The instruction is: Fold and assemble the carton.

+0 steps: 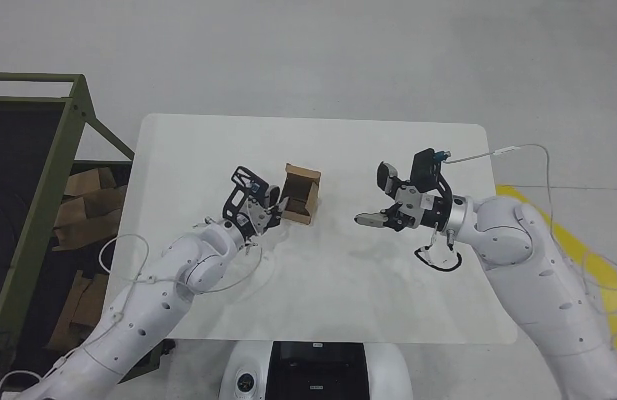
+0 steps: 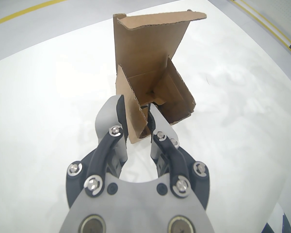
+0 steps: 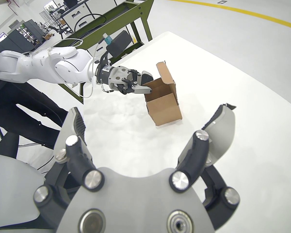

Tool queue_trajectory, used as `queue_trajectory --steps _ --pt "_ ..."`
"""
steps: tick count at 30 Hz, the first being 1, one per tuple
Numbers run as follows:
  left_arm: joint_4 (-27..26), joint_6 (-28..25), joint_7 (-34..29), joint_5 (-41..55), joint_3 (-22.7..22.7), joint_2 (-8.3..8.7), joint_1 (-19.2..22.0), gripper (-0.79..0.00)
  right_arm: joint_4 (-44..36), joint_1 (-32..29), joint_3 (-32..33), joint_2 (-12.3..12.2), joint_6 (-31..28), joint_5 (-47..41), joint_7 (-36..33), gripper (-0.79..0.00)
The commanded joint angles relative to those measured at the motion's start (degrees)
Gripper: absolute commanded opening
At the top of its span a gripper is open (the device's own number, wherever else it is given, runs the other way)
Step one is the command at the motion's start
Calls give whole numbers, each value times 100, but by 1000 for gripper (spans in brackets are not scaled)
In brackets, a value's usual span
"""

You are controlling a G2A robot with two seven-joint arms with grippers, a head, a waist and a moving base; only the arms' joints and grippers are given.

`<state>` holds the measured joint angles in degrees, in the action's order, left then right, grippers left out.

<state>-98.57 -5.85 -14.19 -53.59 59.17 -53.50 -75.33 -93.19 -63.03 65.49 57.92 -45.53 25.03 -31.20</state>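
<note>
A small brown carton (image 1: 301, 192) stands on the white table (image 1: 318, 290), its top open and one lid flap (image 2: 150, 42) upright. My left gripper (image 2: 135, 112) is partly open around the carton's near side wall (image 2: 131, 107), one finger outside and one inside. From the right wrist view the carton (image 3: 163, 103) sits a little ahead, with the left gripper (image 3: 145, 88) open astride its rim. My right gripper (image 1: 376, 203) hangs open to the right of the carton, apart from it, with nothing between its fingers (image 3: 75, 122).
A green metal frame (image 1: 48, 180) with loose cardboard pieces (image 1: 88, 200) stands beside the table's left edge. A cable (image 1: 498, 152) trails from the right wrist over the table's right side. Yellow floor tape (image 1: 578, 250) runs beyond the right edge.
</note>
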Motion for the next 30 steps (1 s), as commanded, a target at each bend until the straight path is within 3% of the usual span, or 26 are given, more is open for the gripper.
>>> queue_trajectory --steps 1,9,14,21,30 --pt "-20 45 -13 11 23 -12 -37 -603 -1 2 -7 0 -2 5 10 0" --pt "-89 133 -12 51 86 -67 -158 -656 -13 30 -45 3 9 21 18 0" --pt "-125 165 -37 33 109 -101 -201 -785 -2 48 -58 1 4 15 9 0" --pt "-253 173 -103 -19 156 -137 -301 -785 56 103 -120 10 -36 0 11 0" --pt "-582 635 -150 -185 202 -188 -598 -785 138 214 -249 33 -58 -7 -20 0"
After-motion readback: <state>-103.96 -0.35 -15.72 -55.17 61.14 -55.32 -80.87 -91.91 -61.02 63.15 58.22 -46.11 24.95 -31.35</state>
